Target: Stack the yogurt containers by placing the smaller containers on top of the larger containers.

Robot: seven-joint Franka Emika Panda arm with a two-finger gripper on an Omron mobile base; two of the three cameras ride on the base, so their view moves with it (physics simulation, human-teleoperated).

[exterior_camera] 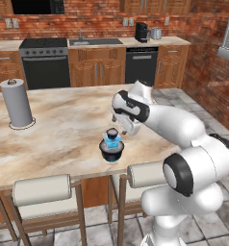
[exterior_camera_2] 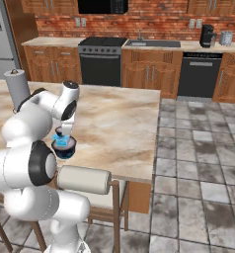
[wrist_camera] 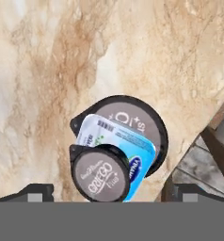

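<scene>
The yogurt containers stand as one stack on the marble island. At the bottom is the larger container, a navy tub (exterior_camera: 111, 153) (exterior_camera_2: 66, 149) with a grey lid (wrist_camera: 132, 117). A light-blue cup (exterior_camera: 111, 142) (exterior_camera_2: 61, 142) (wrist_camera: 121, 143) rests on it, set off toward one edge. The tiny dark-topped pot (exterior_camera: 112, 131) (wrist_camera: 100, 175) sits on the blue cup. My gripper (exterior_camera: 119, 127) (exterior_camera_2: 65, 129) (wrist_camera: 109, 193) hovers just over the stack, open, one dark fingertip (wrist_camera: 36, 191) on each side of the tiny pot and touching nothing.
A tall grey paper-towel roll (exterior_camera: 16, 103) (exterior_camera_2: 17, 85) stands at the island's far left. Cushioned stools (exterior_camera: 42, 190) (exterior_camera_2: 85, 179) are tucked under the near edge, close to the stack. Tiled floor lies to the right of the island (exterior_camera_2: 114, 128).
</scene>
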